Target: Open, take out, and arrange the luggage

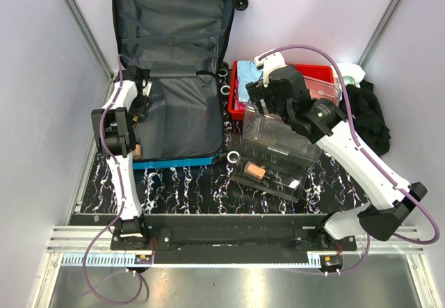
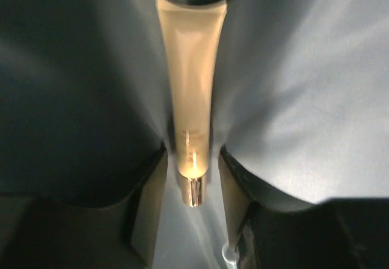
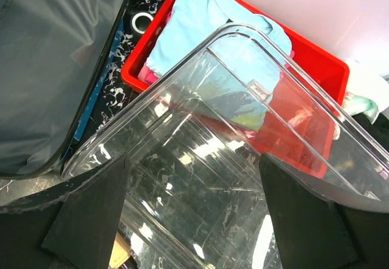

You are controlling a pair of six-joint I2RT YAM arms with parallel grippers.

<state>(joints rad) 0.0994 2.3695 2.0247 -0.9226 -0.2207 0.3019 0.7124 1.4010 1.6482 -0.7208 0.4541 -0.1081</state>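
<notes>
Risk: left end effector sits narrow astride a beige tube on slack lining; can't tell if it bites. The smooth tube could squirt out, or the lining could get pinched. Right end effector is wide over the clear bin, small items inside. Suitcase open at the table's far-left corner. Red tray beyond holds clothes.
</notes>
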